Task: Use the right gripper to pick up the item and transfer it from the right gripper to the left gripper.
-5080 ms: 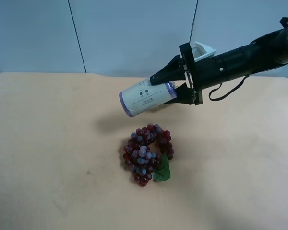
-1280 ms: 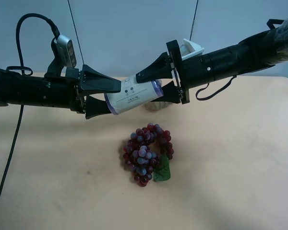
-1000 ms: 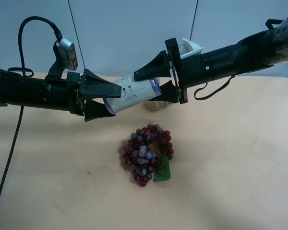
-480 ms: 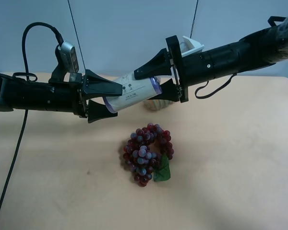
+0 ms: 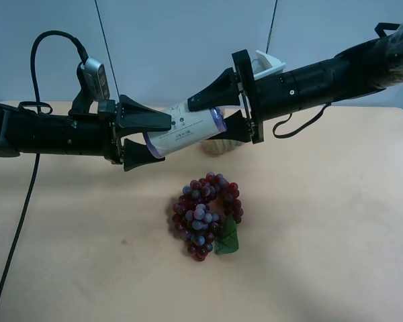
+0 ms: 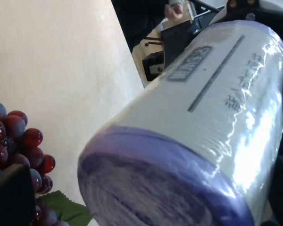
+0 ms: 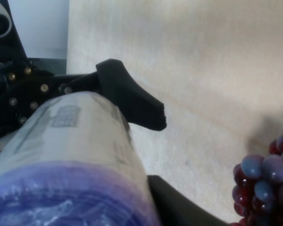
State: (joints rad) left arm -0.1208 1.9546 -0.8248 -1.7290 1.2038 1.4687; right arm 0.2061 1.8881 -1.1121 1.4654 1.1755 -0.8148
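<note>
The item, a cream-white roll (image 5: 185,131) with blue-purple ends, hangs on its side in the air between both arms. My right gripper (image 5: 197,123), on the arm with the white block, is shut on one end. My left gripper (image 5: 159,137), on the arm with the grey camera module, has a finger pressed on each side of the roll's other end. The roll fills the right wrist view (image 7: 75,155) and the left wrist view (image 6: 188,127). One left finger (image 7: 132,101) shows beside the roll in the right wrist view.
A grape bunch (image 5: 207,215) with a green leaf lies on the tan table (image 5: 336,221) below the roll; it also shows in both wrist views (image 7: 266,183) (image 6: 14,136). A ribbed wooden piece (image 5: 218,145) stands behind the roll. A black cable (image 5: 13,228) trails at the left.
The left arm has come in from the view's left and put its fingers round the roll's free end. The left gripper came down, while the right gripper and the roll stayed at about the same height; the last half second shows almost no movement.
</note>
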